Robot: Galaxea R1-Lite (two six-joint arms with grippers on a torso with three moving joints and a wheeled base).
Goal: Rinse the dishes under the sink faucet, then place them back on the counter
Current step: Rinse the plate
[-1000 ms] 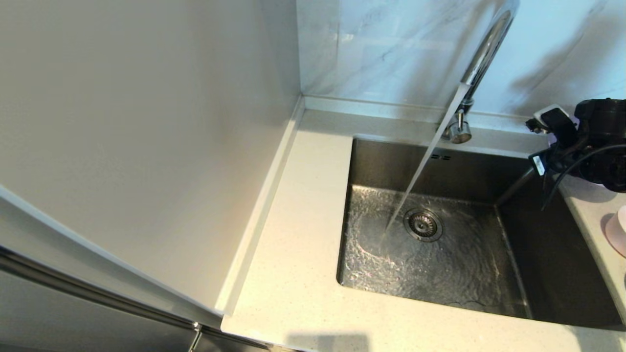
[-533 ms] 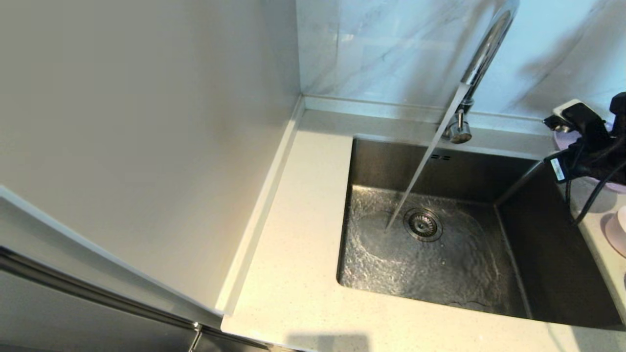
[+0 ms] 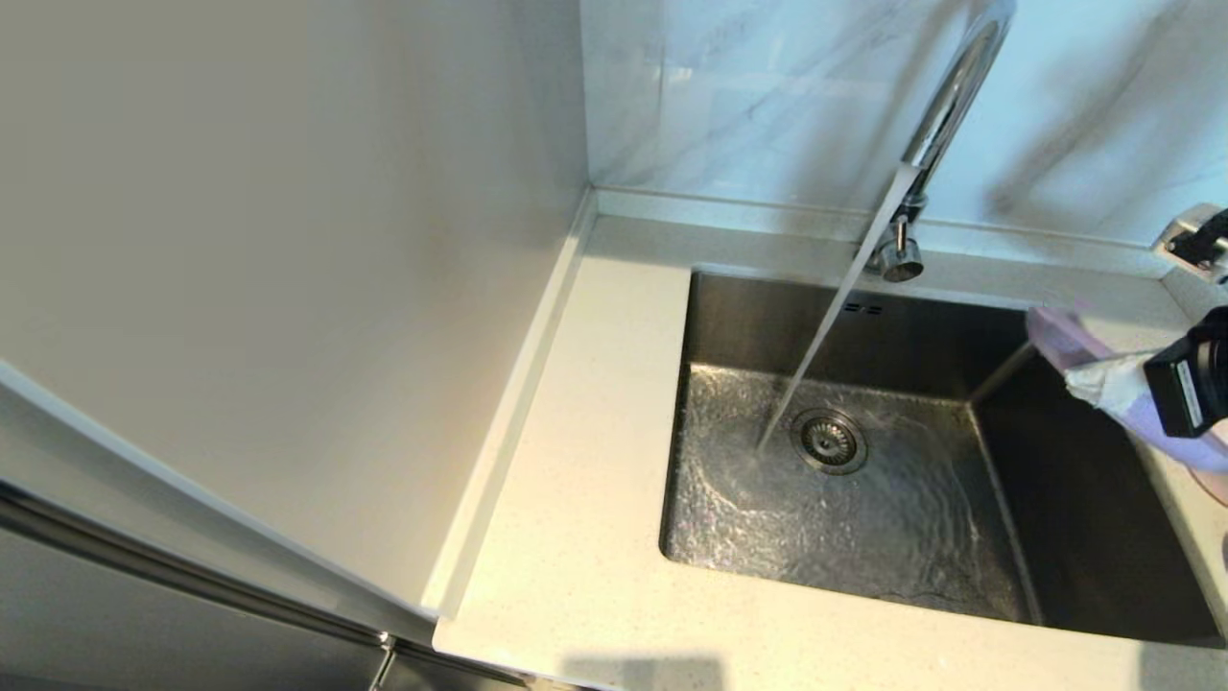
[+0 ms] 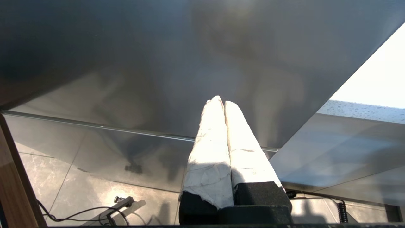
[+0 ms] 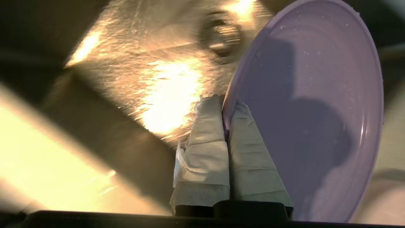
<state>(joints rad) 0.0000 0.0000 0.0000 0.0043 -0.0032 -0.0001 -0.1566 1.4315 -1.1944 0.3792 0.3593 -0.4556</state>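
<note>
While the water runs from the faucet (image 3: pixel 945 96) into the sink (image 3: pixel 863 499), the right end effector (image 5: pixel 225 126) holds the lavender plate (image 5: pixel 313 110) by its rim, with the two wrapped fingers (image 5: pixel 207 148) clenched on the edge. In the head view the plate (image 3: pixel 1060 336) now shows at the right edge of the sink, tilted, and its near part already leans over the basin. One second ago this arm was further back along the right side of the counter (image 3: pixel 576 537) and the plate was almost hidden behind it; now the arm sits higher and closer to the front, and the plate is lifted away from the counter. I judge that the pick-up is finished and the carrying to the stream begins.

The stream falls just beside the drain (image 3: pixel 828 441), well apart from the plate, so the plate must travel toward the left over the basin. A grip on only the rim of a wet plate may slip, I think.

The left end effector (image 4: pixel 224 103) is parked below the front edge of the counter, fingers pressed together and holding nothing.
</note>
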